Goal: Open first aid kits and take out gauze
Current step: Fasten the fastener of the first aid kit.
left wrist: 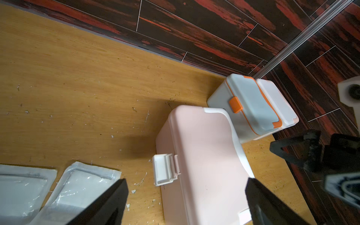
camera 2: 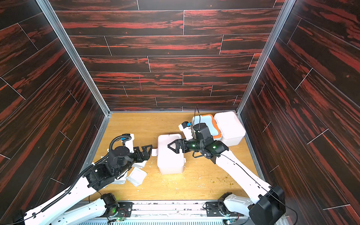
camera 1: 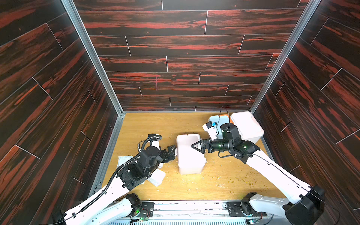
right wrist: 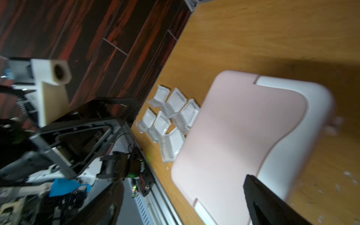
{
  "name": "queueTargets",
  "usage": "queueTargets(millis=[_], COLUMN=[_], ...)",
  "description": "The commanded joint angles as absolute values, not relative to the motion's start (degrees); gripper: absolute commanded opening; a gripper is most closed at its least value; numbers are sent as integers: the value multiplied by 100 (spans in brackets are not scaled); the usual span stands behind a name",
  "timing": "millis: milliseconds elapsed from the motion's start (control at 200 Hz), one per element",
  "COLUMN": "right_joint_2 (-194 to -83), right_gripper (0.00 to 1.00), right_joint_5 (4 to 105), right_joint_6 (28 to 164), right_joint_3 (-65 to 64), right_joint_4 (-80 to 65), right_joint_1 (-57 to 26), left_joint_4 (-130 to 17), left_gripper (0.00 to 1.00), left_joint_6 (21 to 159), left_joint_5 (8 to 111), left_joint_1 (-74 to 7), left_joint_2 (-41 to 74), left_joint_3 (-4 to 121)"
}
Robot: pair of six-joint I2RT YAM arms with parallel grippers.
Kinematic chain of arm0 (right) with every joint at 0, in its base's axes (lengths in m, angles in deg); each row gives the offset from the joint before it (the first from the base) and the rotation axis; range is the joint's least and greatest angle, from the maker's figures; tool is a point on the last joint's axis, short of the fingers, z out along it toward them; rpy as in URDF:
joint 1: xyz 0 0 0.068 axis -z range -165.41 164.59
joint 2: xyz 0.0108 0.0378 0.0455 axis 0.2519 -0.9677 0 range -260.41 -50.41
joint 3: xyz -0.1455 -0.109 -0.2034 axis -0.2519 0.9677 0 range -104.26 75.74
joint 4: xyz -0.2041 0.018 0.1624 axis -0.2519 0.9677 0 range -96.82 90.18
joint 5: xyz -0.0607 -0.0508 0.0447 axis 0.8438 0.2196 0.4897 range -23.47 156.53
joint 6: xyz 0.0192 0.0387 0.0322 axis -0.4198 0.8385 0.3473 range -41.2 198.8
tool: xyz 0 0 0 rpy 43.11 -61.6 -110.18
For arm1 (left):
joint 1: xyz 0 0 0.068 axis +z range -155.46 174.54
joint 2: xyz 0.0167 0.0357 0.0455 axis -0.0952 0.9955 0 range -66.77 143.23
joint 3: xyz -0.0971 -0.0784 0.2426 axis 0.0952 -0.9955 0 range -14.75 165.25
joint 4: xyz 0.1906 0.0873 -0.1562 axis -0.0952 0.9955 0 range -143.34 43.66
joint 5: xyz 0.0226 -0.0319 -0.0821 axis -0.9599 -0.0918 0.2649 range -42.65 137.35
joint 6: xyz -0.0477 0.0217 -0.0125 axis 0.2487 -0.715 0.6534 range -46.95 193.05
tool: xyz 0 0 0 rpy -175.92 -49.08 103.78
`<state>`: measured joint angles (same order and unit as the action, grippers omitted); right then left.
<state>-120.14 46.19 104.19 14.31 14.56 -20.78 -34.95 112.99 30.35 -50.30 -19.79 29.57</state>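
Jaws stand wide on your left gripper (camera 2: pixel 145 151) with nothing between them. It sits level with the near pink kit (camera 2: pixel 169 155), just beside the white latch (camera 2: pixel 154 152) that sticks out of the kit's left side. In the left wrist view you see that latch between the spread fingers (left wrist: pixel 109 202); you cannot tell whether a fingertip touches it.

Your right gripper (camera 2: pixel 175 147) is spread too, and empty. It reaches in from the right and hangs over the right half of that same kit's lid. The kit stands mid-table (camera 2: pixel 136 124) with its lid down.

Gauze (camera 2: pixel 136 176) lies on the wood left of the kit, partly under your left arm. It is several flat white packets overlapping in a loose cluster, clearest in the right wrist view.

In the far right corner two more kits stand side by side. One is the blue kit (camera 2: pixel 206 124) with orange trim, closed. The other is the second pink kit (camera 2: pixel 229 126), against the wall and closed too. Crumbs (camera 2: pixel 224 178) dot the wood near your right arm.
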Motion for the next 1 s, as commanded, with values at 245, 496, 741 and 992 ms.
queueTargets(millis=[245,496,741,992], right_joint_2=[-11706,-12281,-13002,-13697], right_gripper=[96,75,66,54], right_joint_5=[6209,6243,7266,7527], right_joint_6=[10259,10022,9557,9330], right_joint_3=[1558,1349,640,19], right_joint_4=[1973,2230,2749,2998], right_joint_1=[-2074,-2175,-2934,-3444], left_joint_4=[-3678,-5240,-6993,-7953], left_gripper=[100,100,100,100], left_joint_6=[11630,12409,13122,13449], left_joint_5=[3891,5728,6744,7161], left_joint_1=[-4441,-3375,-2790,-2683], left_joint_2=[-1948,-1694,-1042,-268], left_joint_3=[2522,1730,1137,986])
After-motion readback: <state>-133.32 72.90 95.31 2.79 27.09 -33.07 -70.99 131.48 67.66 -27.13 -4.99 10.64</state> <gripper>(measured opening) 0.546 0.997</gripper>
